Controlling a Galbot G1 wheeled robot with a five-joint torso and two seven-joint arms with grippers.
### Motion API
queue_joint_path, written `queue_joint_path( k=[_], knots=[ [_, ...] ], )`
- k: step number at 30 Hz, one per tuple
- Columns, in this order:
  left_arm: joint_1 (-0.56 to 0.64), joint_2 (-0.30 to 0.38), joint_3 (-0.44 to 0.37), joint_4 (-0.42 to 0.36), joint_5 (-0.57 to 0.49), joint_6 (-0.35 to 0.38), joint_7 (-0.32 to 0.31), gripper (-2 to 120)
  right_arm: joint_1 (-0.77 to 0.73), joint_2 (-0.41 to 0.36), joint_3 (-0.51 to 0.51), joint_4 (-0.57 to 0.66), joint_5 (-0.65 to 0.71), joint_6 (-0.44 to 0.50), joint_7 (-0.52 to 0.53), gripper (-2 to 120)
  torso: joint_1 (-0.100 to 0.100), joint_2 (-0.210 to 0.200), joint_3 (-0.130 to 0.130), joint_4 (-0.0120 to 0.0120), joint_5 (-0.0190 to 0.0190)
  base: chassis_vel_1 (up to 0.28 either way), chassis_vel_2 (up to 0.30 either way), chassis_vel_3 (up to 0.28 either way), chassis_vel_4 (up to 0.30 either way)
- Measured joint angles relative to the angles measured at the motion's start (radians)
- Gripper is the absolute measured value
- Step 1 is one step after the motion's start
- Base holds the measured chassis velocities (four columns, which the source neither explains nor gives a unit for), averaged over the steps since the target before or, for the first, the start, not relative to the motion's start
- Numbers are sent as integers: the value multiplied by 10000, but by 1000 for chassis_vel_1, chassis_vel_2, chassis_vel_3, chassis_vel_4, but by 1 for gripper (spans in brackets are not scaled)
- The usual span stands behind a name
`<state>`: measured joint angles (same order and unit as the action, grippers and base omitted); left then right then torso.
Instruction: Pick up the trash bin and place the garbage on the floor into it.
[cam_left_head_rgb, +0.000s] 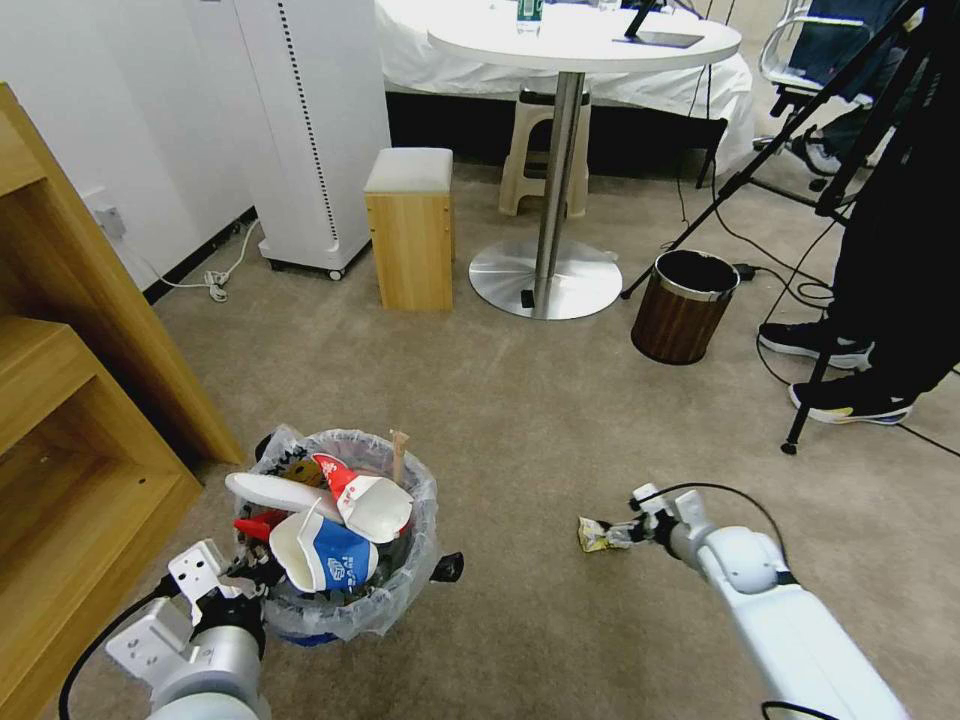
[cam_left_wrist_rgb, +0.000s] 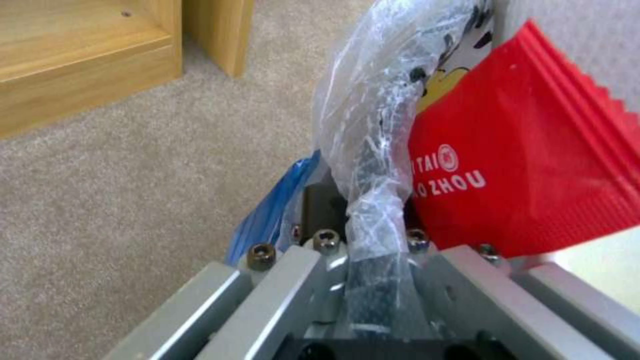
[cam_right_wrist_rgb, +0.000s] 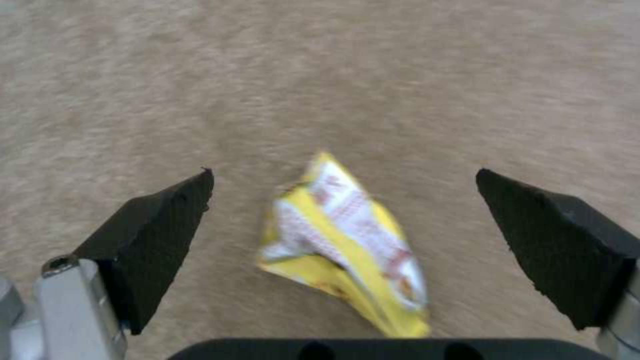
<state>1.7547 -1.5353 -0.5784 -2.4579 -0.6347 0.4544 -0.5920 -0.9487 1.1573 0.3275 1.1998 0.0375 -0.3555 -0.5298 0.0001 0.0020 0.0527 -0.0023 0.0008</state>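
The yellow crumple (cam_right_wrist_rgb: 343, 247) lies on the carpet squarely between the right claw (cam_right_wrist_rgb: 343, 200) and its spread, released pads — touching neither. Left of the crumple, the left claw (cam_left_wrist_rgb: 373, 250) is clenched on the rim of the litter-filled trash bin (cam_left_head_rgb: 345, 560).

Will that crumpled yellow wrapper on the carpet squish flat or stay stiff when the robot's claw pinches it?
Probably squish: the yellow wrapper is already creased and folded, so it looks thin and floppy. It likely weighs almost nothing, lying loosely on the carpet. Its shiny film might slip, though the open right gripper has dark pads on both sides of it.
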Motion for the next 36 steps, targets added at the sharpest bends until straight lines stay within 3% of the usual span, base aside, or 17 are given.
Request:
queue_joint_path(
  k=[8, 13, 16, 18, 22, 26, 36],
  knots=[
    [-83, -62, 85, 74, 175, 0, -7, 0, 302, 297, -268, -944, -492, 223, -380, 76, 0, 1, 0, -2, -1, 0, 0, 0, 0],
    [-96, -59, 75, 81, 179, 0, -12, 0, 290, 350, -241, -1141, -761, 284, -340, 53, 0, 0, 0, -2, -1, 0, 0, 0, 0],
    [-95, -59, 85, 95, 178, 0, -12, 0, 257, 323, -205, -1133, -792, 292, -306, 45, 0, 0, -1, -2, -1, 0, 0, 0, 0],
    [-99, -60, 101, 116, 179, 0, -13, 0, 175, 255, -143, -995, -829, 294, -293, 33, 0, 0, 0, -2, 0, 0, 0, 0, 0],
    [-100, -58, 105, 121, 179, 0, -13, 0, 107, 195, -93, -883, -863, 307, -289, 26, 0, 0, 0, -2, 0, 0, 0, 0, 0],
    [-104, -43, 112, 139, 171, 0, -13, 0, -178, -28, 150, -270, -693, 387, -245, 4, 0, 0, -1, -2, 0, 0, 0, 0, 0],
    [-87, -51, 173, 148, 175, 0, -13, 0, -436, -150, 312, 127, -568, 438, -214, 0, 0, 0, -1, -2, 0, 0, 0, 0, 0]
  ],
)
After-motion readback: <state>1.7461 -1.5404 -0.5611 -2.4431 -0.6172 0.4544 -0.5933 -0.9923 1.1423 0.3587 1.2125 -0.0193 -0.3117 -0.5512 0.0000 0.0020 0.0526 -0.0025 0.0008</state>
